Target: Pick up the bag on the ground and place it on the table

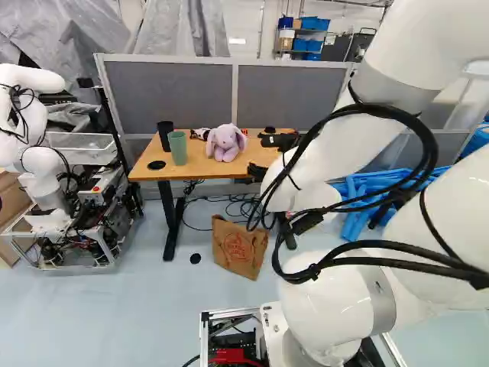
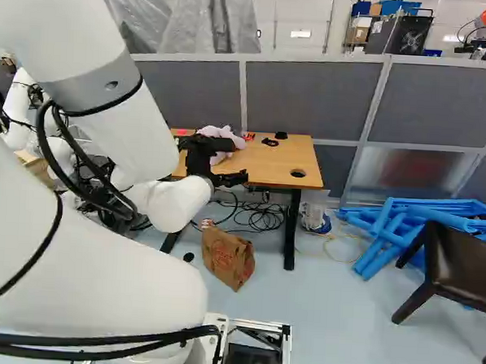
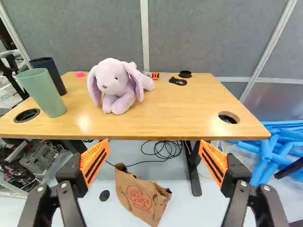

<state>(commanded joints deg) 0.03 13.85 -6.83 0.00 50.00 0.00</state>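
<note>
The brown paper bag [image 1: 239, 246] lies on the floor in front of the table, near its legs; in the right base view the same bag [image 2: 227, 258] shows just beyond the arm. My gripper [image 2: 228, 180] is raised at about the height of the tabletop [image 2: 268, 160]. In the wrist view the gripper [image 3: 154, 158] stands open, its orange pads wide apart with nothing held between them. Past the fingers and lower down is the bag [image 3: 140, 197]; the wooden tabletop [image 3: 165, 113] spreads ahead, above the bag.
On the table sit a purple plush rabbit [image 3: 115, 85], a green cup [image 3: 42, 92] and a dark cup [image 3: 49, 73]. Cables [image 1: 229, 205] lie under it. Another robot [image 1: 38, 145] stands at the left; blue tubes [image 2: 395, 231] and a chair [image 2: 459, 267] are at the right.
</note>
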